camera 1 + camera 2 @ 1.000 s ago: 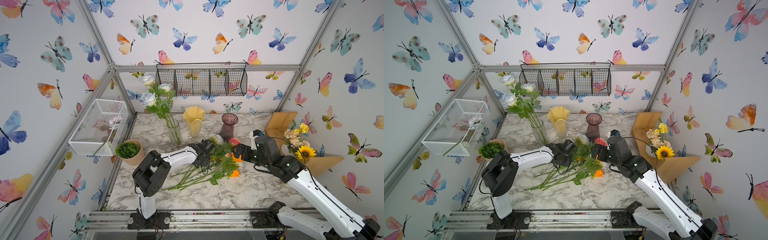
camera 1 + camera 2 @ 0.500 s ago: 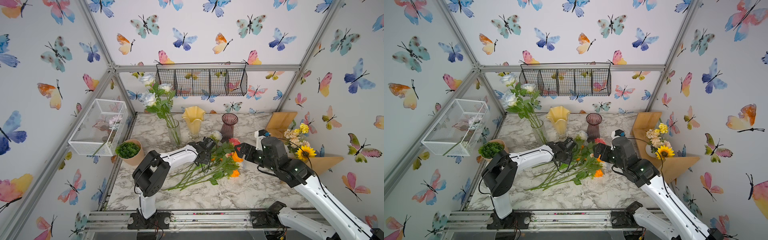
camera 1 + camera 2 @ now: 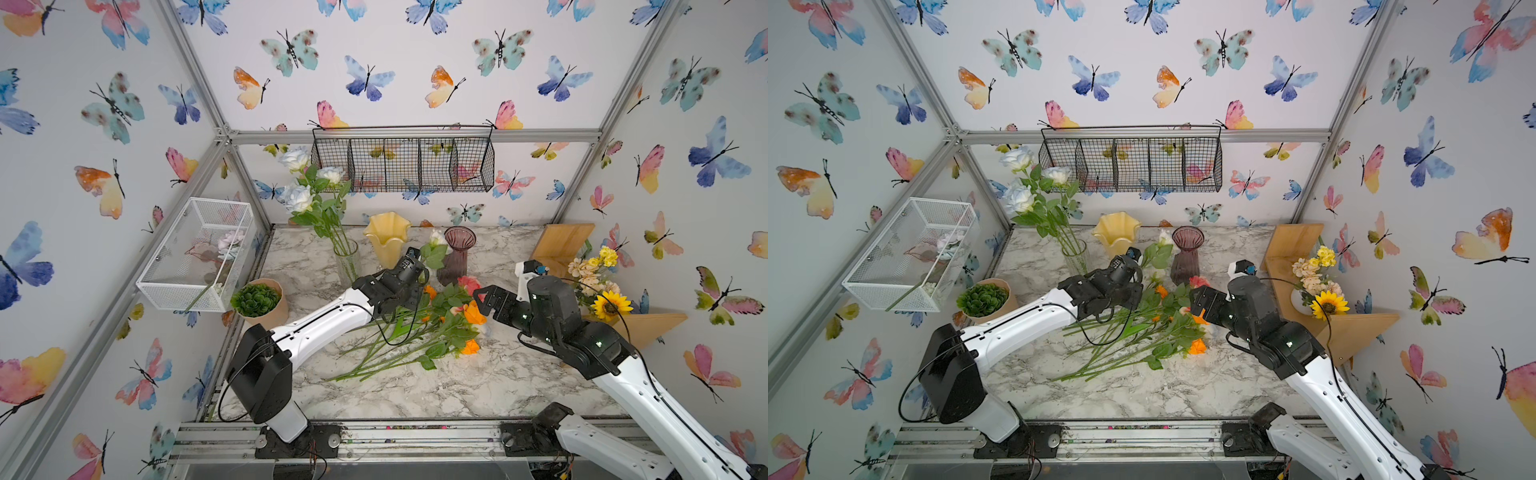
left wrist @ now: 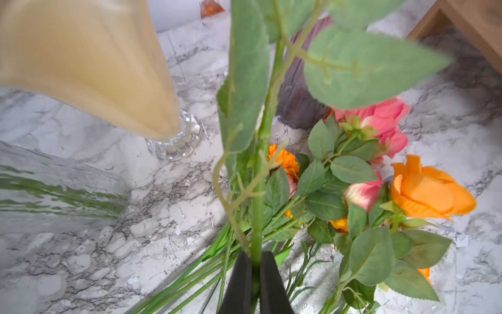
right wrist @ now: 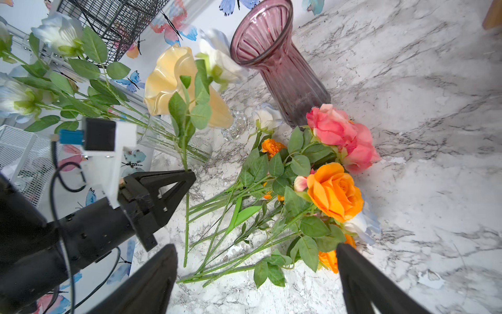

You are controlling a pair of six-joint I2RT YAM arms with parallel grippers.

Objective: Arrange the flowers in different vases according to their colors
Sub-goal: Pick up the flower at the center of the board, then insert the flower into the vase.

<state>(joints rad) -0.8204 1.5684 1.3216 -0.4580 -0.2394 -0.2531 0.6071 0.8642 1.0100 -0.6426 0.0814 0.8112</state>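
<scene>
Clamping a white rose stem, left gripper is likely needing an upright carry to the clear vase; right gripper is gaping.

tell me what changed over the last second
The left gripper closed fully on the white rose stem and raised it upright. The right gripper, open, drew back slightly. The flower pile, clear vase, yellow vase and purple vase stayed put.

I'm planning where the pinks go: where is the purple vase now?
In both top views the purple vase stands upright toward the back of the table, right of the yellow vase, just behind the loose flowers.
</scene>
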